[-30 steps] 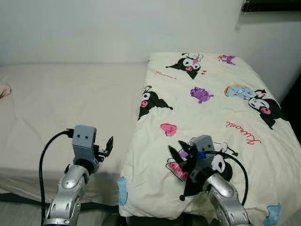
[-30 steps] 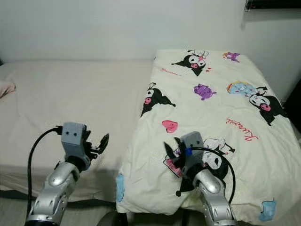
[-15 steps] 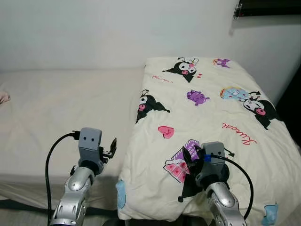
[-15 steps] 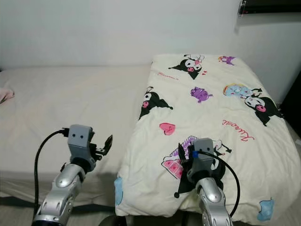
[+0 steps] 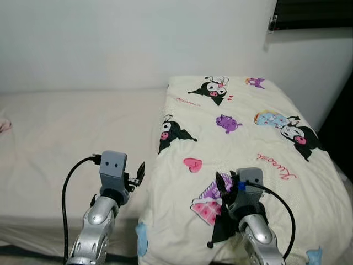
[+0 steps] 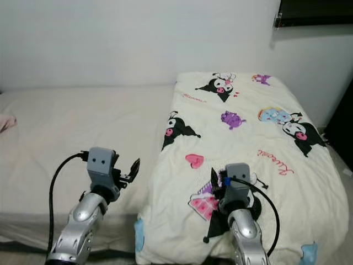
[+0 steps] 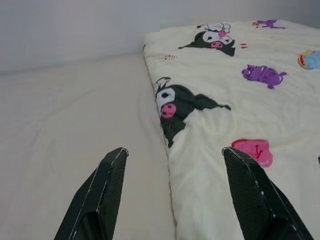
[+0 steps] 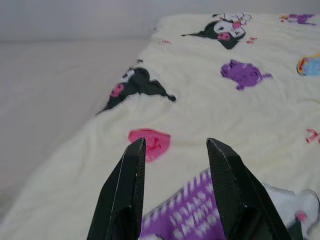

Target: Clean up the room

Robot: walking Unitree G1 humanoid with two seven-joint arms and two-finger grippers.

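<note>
A bed [image 5: 66,138] with a plain cream sheet is seen against a white wall [image 5: 138,38]. A cream quilt [image 5: 248,138] printed with black, purple and pink cartoon characters is spread over the bed's right part, its left edge running down the middle of the mattress and its near end hanging over the bed's front edge. A dark window frame [image 5: 311,14] is seen on the wall above the quilt's far right corner. A small pink item [image 6: 5,121], too little of it visible to identify, lies at the bed's far left edge.

The left gripper [image 5: 138,173] is held over the bare sheet, just beside the quilt's left edge and near the bed's front. Its two black fingers [image 7: 107,187] are spread wide apart, nothing between them; in the left wrist view the quilt's edge passes between the fingertips, with a black character print and a pink heart print just ahead.

The right gripper [image 5: 225,183] is held low over the quilt's near part, above a purple striped print beside a pink checked one. Its fingers [image 8: 127,182] are parted and empty; contact with the fabric cannot be told. A pink heart print [image 8: 149,142] lies just beyond the fingertips.
</note>
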